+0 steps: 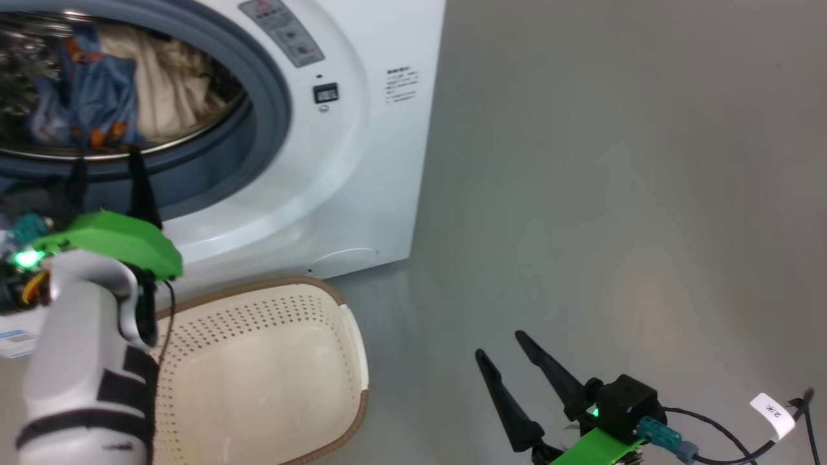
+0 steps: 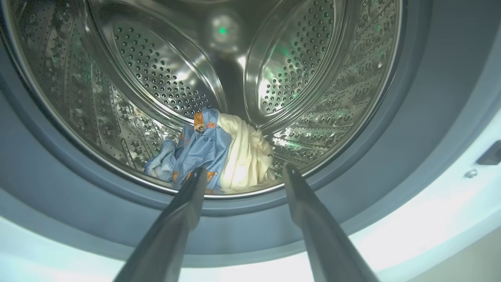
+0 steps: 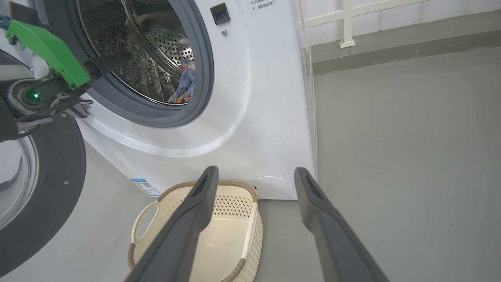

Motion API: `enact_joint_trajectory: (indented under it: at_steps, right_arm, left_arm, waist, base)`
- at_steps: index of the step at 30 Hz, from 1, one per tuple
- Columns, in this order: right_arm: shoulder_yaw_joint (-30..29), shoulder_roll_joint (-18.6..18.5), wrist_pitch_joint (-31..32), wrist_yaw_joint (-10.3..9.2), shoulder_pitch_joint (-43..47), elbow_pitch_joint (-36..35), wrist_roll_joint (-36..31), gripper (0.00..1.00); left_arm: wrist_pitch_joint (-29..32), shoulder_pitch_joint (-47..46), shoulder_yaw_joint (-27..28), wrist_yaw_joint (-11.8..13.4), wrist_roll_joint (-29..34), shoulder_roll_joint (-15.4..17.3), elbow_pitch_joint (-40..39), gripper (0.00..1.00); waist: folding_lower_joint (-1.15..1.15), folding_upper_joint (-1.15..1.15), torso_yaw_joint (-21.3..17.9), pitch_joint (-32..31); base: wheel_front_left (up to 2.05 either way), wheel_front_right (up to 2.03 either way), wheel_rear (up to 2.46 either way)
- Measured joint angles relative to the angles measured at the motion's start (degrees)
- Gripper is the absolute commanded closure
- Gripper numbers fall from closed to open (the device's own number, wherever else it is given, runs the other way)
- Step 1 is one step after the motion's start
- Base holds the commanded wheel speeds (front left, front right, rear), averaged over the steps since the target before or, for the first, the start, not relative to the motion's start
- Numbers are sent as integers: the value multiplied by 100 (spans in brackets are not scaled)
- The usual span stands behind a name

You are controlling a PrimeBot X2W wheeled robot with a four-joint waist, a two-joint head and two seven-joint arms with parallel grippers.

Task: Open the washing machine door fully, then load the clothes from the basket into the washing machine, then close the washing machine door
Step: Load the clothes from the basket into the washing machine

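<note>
Clothes (image 2: 211, 152) are seen lying at the bottom of the drum (image 2: 156, 70): soft crumpled light-blue printed fabric beside a cream piece, resting on perforated glossy steel. The mouth is ringed by a smooth grey rubber gasket (image 2: 411, 137). Left gripper (image 2: 244, 169) is held at the mouth's lower edge, fingers spread wide, nothing gripped, tips pointed at the clothes. Right gripper (image 3: 255, 169) is held over smooth grey floor (image 1: 614, 194), well apart from the washing machine (image 1: 362, 161), fingers spread wide, nothing held. Basket (image 1: 252, 286), a rounded rectangle of cream perforated plastic with a brown woven-look rim, is set just beside the machine's lower front edge. Washing machine door (image 3: 58, 188), round glossy black, is swung open at the robot's left. Wide bare floor is seen right of the machine's sharp corner.
</note>
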Motion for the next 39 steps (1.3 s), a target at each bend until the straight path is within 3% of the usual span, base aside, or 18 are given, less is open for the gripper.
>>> enact_joint_trajectory:
  at_steps: [17, 24, 31, 39]
  right_arm:
    - [-460, 0, 0, 0, 161, -32, -140, 0]
    - [-480, 0, 0, 0, 313, -24, -167, 0]
    - [-475, 1, 0, 0, 367, -8, -187, 0]
    - [-544, -1, 0, 0, 570, -7, -190, 0]
  left_arm:
    - [0, 2059, -472, -136, -71, -350, -1683, 0]
    - [0, 2909, -749, -11, -59, -359, -2470, 0]
    - [0, 3701, -728, 381, -196, -356, -2997, 0]
    - [0, 4468, -557, 525, -252, -348, -3587, 0]
  waist:
    - [0, 0, 647, -491]
    - [0, 0, 851, -695]
    - [0, 0, 945, -882]
    - [0, 0, 973, -1035]
  base:
    - [0, 0, 0]
    - [0, 0, 0]
    - [0, 0, 0]
    - [0, 0, 0]
